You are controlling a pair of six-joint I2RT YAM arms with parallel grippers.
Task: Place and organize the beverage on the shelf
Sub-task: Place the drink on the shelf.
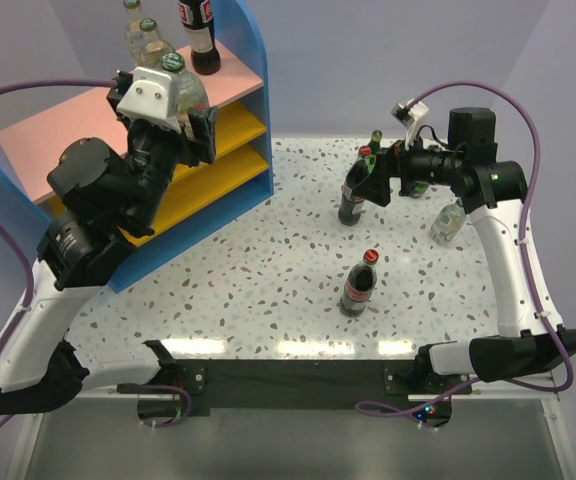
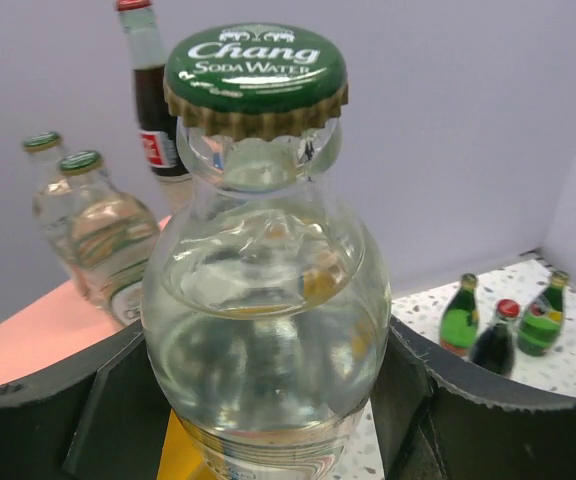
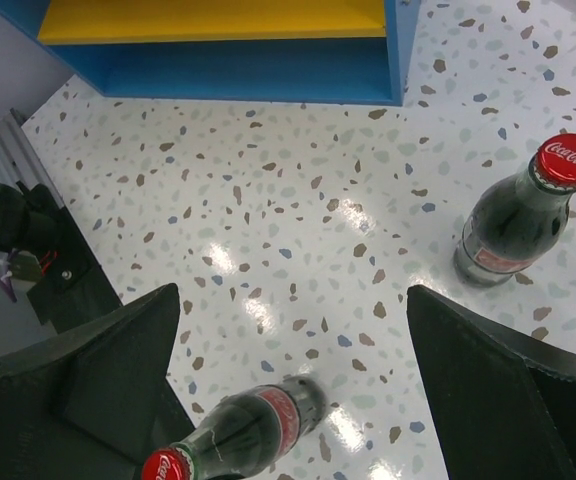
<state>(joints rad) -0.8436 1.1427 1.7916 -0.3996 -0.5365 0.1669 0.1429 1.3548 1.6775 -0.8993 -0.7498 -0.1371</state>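
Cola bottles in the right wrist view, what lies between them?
Only bare speckled table lies between the lower cola bottle and the right cola bottle, seen in the right wrist view.

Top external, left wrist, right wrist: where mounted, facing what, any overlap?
Top external: above, behind both arms, both in view; looks down on table and shelf.
Left wrist: on the left arm, facing the clear bottle gripped in the left pincer; both fingers show.
Right wrist: on the right arm, looking down at two cola bottles and the shelf's foot; open right pincer shows.
Shared: top external and left wrist both see that clear bottle.
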